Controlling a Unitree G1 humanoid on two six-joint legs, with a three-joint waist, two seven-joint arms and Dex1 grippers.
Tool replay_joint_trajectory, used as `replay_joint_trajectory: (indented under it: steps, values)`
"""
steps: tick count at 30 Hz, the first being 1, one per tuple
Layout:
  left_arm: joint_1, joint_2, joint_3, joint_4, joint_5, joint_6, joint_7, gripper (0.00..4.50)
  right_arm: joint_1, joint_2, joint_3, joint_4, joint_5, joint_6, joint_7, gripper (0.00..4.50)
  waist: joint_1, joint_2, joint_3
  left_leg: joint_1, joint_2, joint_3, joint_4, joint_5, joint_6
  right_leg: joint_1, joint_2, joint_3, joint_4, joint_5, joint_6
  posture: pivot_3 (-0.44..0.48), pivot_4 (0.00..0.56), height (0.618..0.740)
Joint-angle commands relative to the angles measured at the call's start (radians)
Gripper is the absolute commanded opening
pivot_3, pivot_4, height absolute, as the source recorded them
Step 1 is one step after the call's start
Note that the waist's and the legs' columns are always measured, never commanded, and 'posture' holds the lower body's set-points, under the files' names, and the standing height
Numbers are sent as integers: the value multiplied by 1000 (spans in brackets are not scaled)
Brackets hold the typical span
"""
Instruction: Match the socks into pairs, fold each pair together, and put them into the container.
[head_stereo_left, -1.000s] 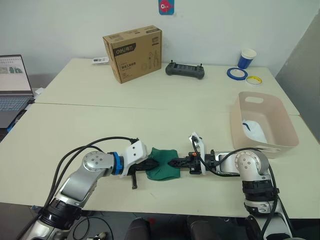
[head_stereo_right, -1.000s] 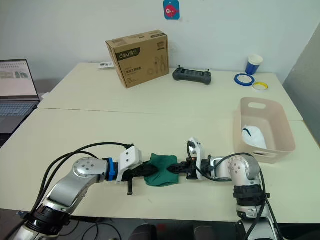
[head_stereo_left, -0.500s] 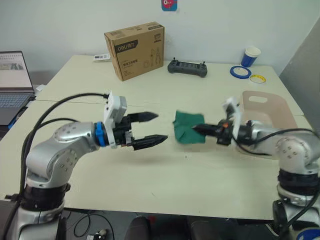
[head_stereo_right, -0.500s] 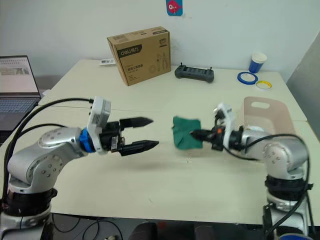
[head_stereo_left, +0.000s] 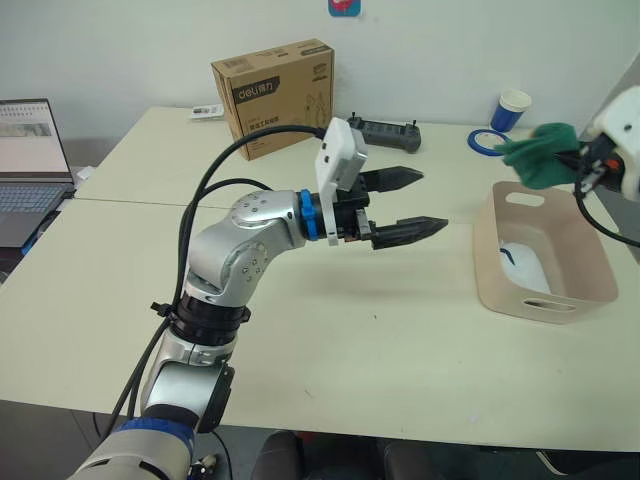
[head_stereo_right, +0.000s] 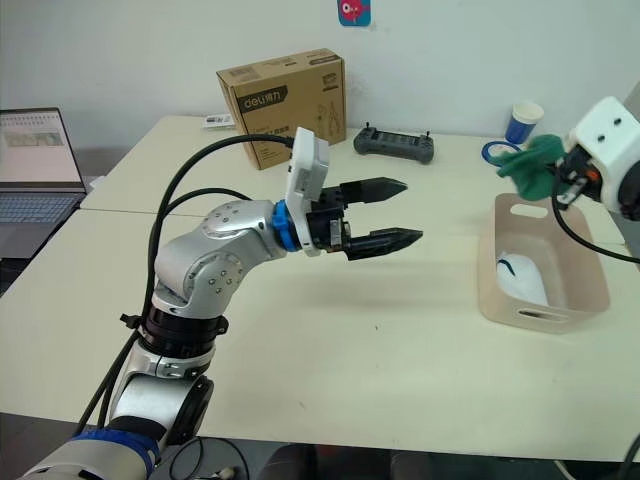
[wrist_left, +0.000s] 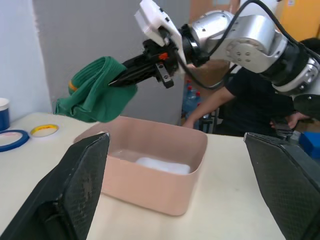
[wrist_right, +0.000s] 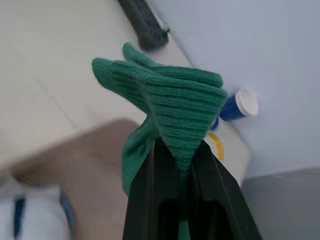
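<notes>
Socks (head_stereo_left: 535, 160), folded green, have been lifted off the bench (head_stereo_left: 330, 310), clenched in the right hand (head_stereo_left: 572, 165) above the container (head_stereo_left: 590, 262) at right; left hand (head_stereo_left: 412, 203) is released, empty.

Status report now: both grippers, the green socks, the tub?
Left gripper open, empty, above table. Right gripper shut on green socks, above pink tub. White socks inside tub. Nothing blocking.

Silver-grey metal left arm (head_stereo_left: 235, 250) with rounded joints, blue ring at the wrist, white camera block, tapered black fingers (head_stereo_left: 405, 230), black cables looped alongside
</notes>
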Motion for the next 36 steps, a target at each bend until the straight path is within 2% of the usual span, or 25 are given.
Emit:
replay_joint_trajectory:
  steps: [1,10,16,23,27,30,36]
  values:
    - [8,-5,-12,-41,6,-14,-14,4476,70,-48,8,-9,-92,-112,19,0,1,1,0,0,0,0,0,0,0,0,0,0,1,0,0,0,150,740]
    - [37,-16,-57,-111,2,23,-11,4476,181,-32,61,-12,-257,-260,26,0,4,4,1,0,-1,0,7,0,0,3,-2,0,2,0,1,0,150,740]
    - [52,-8,-55,-132,0,38,0,4476,289,-30,47,-142,-195,-194,154,0,3,5,1,-1,-1,0,13,0,0,4,-2,1,3,2,3,0,150,740]
    - [50,22,-82,-114,28,36,-36,4476,287,-21,40,-203,-139,-104,252,0,3,6,1,-1,-1,0,15,0,0,5,-2,1,3,3,9,0,150,740]
    - [35,6,-92,-77,49,11,-45,4500,253,-11,47,-148,-110,-109,299,1137,4,6,1,0,-1,0,16,0,0,6,-2,1,3,4,10,0,150,740]
    - [36,2,-92,-67,61,2,-55,4500,211,-27,36,-103,-89,-106,353,2212,4,6,1,0,-2,0,16,0,0,5,-2,1,3,4,9,0,150,740]
    - [49,-1,-96,-60,82,-17,-61,4500,62,-19,20,-5,-26,-50,426,2212,3,7,1,0,-1,0,15,0,0,5,-2,1,3,6,6,0,150,740]
